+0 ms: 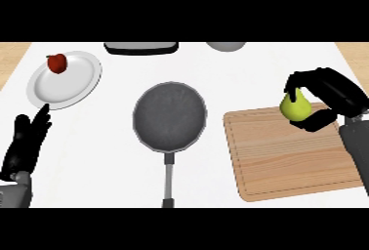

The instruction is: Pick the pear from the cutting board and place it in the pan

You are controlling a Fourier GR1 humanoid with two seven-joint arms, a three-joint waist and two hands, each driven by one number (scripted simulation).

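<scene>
Right hand (pixel 326 97) curls round the pear (pixel 295 107) above the cutting board (pixel 288 161).

Right hand (pixel 326 100) at view's right, fingers and thumb curled in a pinch; left hand (pixel 27 141) resting open at lower left, fingers up
</scene>
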